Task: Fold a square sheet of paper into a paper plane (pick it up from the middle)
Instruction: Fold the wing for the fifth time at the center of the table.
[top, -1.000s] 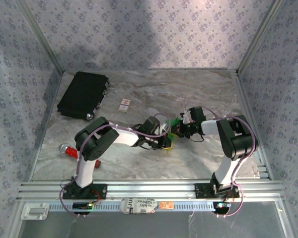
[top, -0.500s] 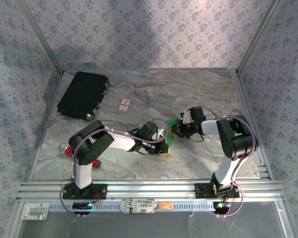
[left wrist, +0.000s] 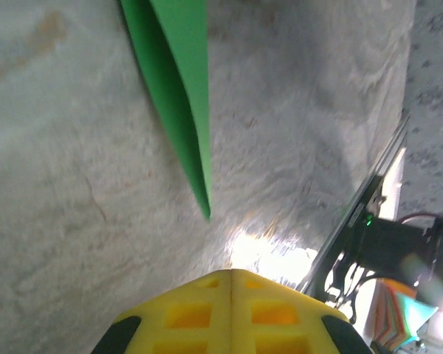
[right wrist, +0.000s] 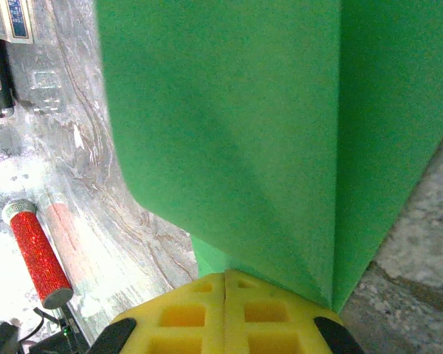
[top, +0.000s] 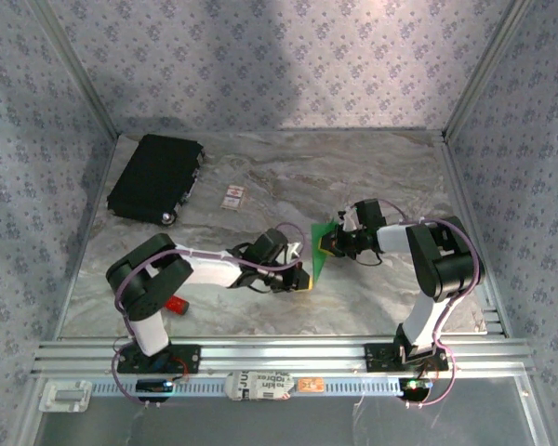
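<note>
R gripper (right wrist: 225,279) pinched tight on the folded green paper (right wrist: 229,133), which fans out straight ahead of its tips, approx mid-table (top: 372,177). L gripper (left wrist: 231,274) closed w/ nothing in it; the paper's pointed corner is near in front, not touching.

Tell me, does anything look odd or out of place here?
Nothing is spilled or damaged. The folded green paper stands on edge, pinched in the right fingers; the left fingers are shut just short of its pointed tip, not gripping it.
</note>
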Tool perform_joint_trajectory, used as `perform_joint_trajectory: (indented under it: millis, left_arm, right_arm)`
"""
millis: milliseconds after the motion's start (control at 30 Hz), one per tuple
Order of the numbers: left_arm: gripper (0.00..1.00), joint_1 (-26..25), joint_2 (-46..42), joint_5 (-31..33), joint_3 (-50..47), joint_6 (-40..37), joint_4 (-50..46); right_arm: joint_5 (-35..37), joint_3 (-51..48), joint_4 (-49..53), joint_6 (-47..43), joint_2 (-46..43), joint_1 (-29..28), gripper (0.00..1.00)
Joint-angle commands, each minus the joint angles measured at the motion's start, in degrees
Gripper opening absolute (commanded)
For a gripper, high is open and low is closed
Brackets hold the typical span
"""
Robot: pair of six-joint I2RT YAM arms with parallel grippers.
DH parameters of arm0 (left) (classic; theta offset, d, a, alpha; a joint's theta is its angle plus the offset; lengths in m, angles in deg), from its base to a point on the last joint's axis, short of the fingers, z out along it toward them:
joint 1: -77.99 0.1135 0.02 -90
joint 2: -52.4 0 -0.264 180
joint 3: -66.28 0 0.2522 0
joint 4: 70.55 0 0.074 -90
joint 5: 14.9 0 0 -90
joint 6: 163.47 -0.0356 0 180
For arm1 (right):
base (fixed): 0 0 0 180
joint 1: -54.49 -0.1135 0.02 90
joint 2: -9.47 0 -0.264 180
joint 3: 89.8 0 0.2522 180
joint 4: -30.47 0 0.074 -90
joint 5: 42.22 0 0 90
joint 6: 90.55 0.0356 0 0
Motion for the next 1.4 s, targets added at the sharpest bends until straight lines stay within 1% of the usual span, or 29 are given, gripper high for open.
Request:
perform_joint_trajectory:
  millis: [0,133,233,333,500,600,833,1033,1233,1367]
  left_arm:
    - [0.00,1.7,1.0,-0.3,4.7,1.4,3.7]
    - [0.00,2.5,4.9,0.1,9.7,0.8,2.0]
    - [0.00,2.7,7.5,-0.2,12.2,1.5,2.6]
    - [0.00,2.7,9.6,0.6,15.1,0.5,-0.4]
    - [0.00,2.6,13.1,0.3,17.9,-0.2,-1.9]
    - [0.00,2.7,14.6,2.1,18.7,-1.2,-4.2]
    - [0.00,2.3,17.1,5.1,16.7,-1.1,-6.3]
    - [0.00,1.0,15.7,6.5,12.4,-2.4,-8.8]
    - [0.00,0.8,13.8,5.9,6.5,-2.0,-6.1]
    - [0.00,1.3,13.4,4.3,3.8,-1.6,-3.8]
  right_arm:
    - [7.6,-2.4,3.6,0.1,1.7,0.3,0.05]
    - [7.4,-2.5,3.5,0.1,1.7,0.3,0.05]
    - [7.1,-2.6,3.5,0.1,1.6,0.3,0.05]
    - [7.2,-2.7,3.3,0.2,1.5,0.4,0.05]
    - [7.1,-2.7,3.3,0.2,1.2,0.4,0.05]
    - [7.1,-2.8,3.3,0.3,1.2,0.3,0.05]
    - [7.1,-3.0,3.1,0.3,0.7,0.3,0.06]
    - [7.0,-2.9,3.3,0.5,-0.4,0.5,0.07]
    - [6.2,-2.0,3.8,0.6,-3.1,0.4,0.08]
    - [4.4,-1.6,3.8,0.2,-5.8,0.4,0.09]
